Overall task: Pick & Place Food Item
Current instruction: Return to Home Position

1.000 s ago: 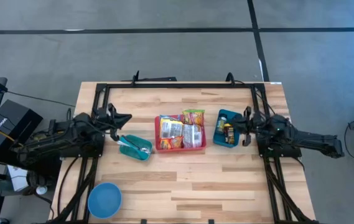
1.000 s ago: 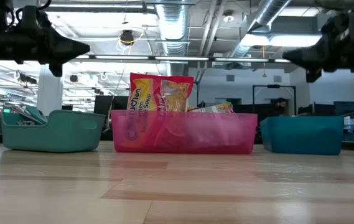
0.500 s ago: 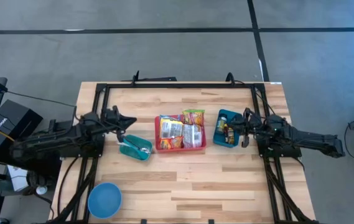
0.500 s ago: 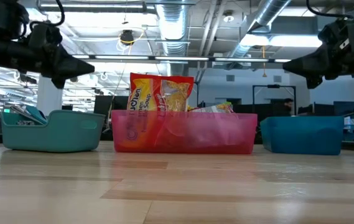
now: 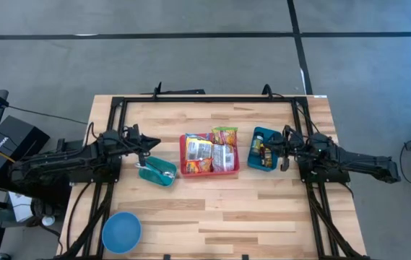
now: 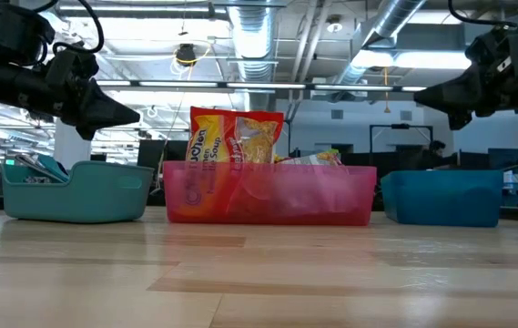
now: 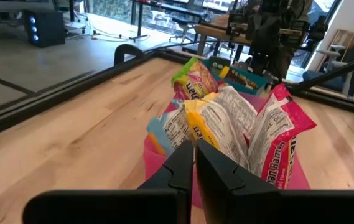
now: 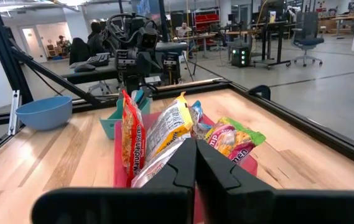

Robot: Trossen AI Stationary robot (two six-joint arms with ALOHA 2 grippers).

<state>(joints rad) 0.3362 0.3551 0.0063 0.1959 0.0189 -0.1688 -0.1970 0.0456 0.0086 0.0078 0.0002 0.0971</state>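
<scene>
A pink bin [image 5: 210, 170] in the table's middle holds several food packets, among them a red and yellow noodle soup packet [image 6: 236, 137] that stands upright and a green and yellow one [image 5: 225, 134]. My left gripper [image 5: 156, 143] hangs shut in the air left of the pink bin, above the far end of a teal bin [image 5: 157, 173], tipped slightly down toward the packets [image 7: 226, 124]. My right gripper [image 5: 277, 149] hangs shut over a blue bin [image 5: 257, 137] on the right, pointing level at the pink bin [image 8: 122, 163]. Neither holds anything.
The teal bin [image 6: 76, 191] holds a metal utensil. The blue bin [image 6: 442, 196] holds small food items. A blue bowl [image 5: 121, 232] sits at the near left corner. A black frame [image 5: 205, 99] runs along the table's far edge. Bare wood lies on the near side of the bins.
My left gripper has come down and tipped its fingers lower, moving a little toward the pink bin. It stays shut. The bins and packets have not moved.
</scene>
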